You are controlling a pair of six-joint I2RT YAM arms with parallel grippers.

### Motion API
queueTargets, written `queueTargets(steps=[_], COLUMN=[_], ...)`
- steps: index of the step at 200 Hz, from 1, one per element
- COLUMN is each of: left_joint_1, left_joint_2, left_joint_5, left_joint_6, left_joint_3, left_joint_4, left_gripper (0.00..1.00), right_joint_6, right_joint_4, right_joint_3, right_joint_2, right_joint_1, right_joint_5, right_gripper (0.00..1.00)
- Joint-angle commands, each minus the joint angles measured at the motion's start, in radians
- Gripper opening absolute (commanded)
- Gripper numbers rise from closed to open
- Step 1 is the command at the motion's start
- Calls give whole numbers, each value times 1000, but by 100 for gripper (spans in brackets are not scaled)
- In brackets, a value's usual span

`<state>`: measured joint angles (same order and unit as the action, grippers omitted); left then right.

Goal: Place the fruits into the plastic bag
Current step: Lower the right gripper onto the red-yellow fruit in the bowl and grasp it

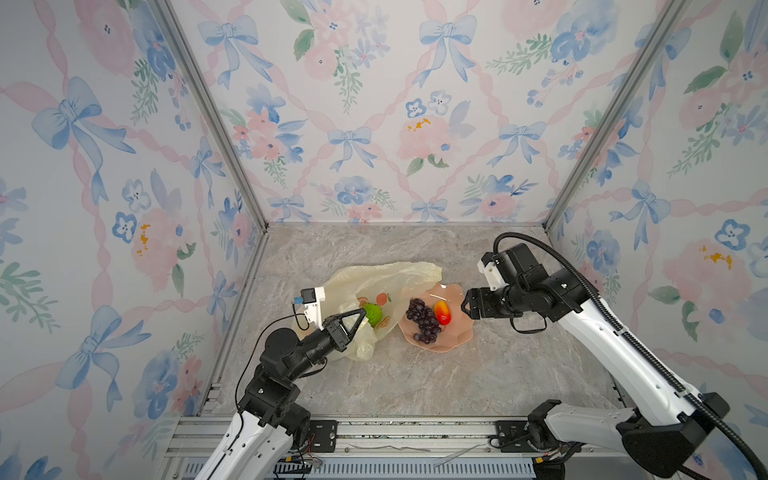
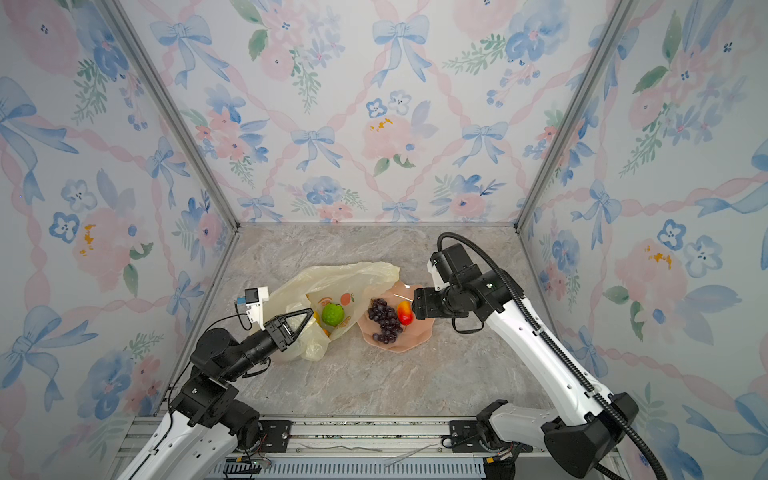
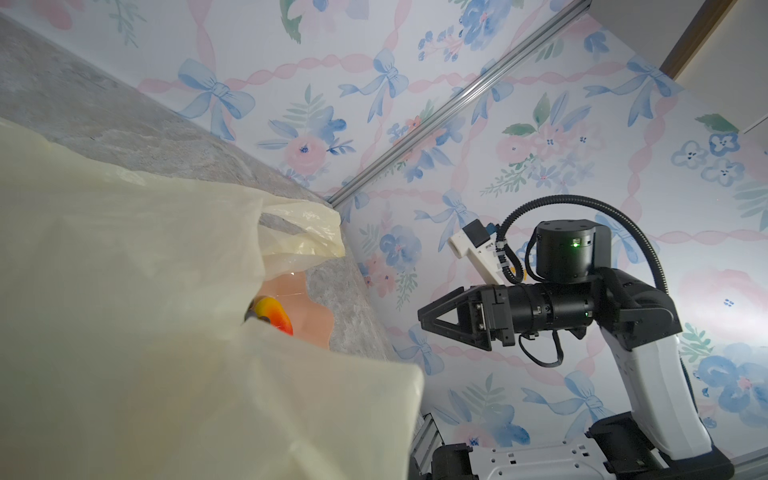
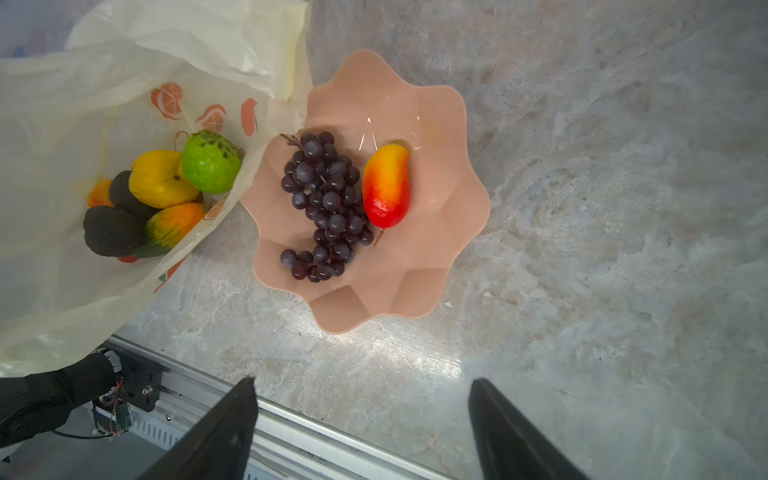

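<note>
Bagging stage with two fruits not yet moved. The left gripper [image 1: 362, 313] is closed, apparently pinching the rim of the plastic bag [image 1: 376, 277] to hold its mouth raised. The right gripper [image 4: 362, 382] hangs with its jaws apart and empty above the right edge of the pink dish [image 4: 457, 232].

Inside the bag lie the lime [image 4: 212, 166], the lemon [image 4: 161, 178], a green-orange piece [image 4: 174, 226] and dark pieces [image 4: 111, 231]. The grape bunch [image 4: 326, 203] and the mango [image 4: 386, 187] lie touching on the dish, which stands on the counter [image 4: 602, 187].

Likely hazards:
- The glossy, rounded mango may squirt from the jaws.
- The bunch, if pinched by a few berries, may dangle and catch the bag's rim.
- The bag's film overlaps the dish beside the grapes and could be snagged.
- The thin film could slip from the left gripper, and the mouth would then collapse.
</note>
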<state>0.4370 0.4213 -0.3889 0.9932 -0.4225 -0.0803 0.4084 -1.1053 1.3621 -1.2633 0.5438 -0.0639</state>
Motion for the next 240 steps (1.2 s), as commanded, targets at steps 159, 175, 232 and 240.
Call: queueTargets(steps=[159, 175, 232, 240], left_joint_1=[-4, -4, -4, -4], left_joint_2=[-13, -16, -53, -54], left_joint_5=[31, 31, 56, 58], left_joint_6=[60, 71, 91, 91], left_joint_3=[50, 59, 83, 83], left_joint_4=[-59, -72, -71, -70], left_gripper=[0, 0, 0, 0], right_joint_6=[-43, -48, -53, -52], right_joint_4=[305, 302, 320, 324], right_joint_3=[-50, -37, -23, -21], right_joint_2=[-493, -517, -587, -595], right_joint_1=[-31, -31, -31, -31], right_joint_5=[-39, -12, 12, 13], right_gripper=[64, 63, 62, 62])
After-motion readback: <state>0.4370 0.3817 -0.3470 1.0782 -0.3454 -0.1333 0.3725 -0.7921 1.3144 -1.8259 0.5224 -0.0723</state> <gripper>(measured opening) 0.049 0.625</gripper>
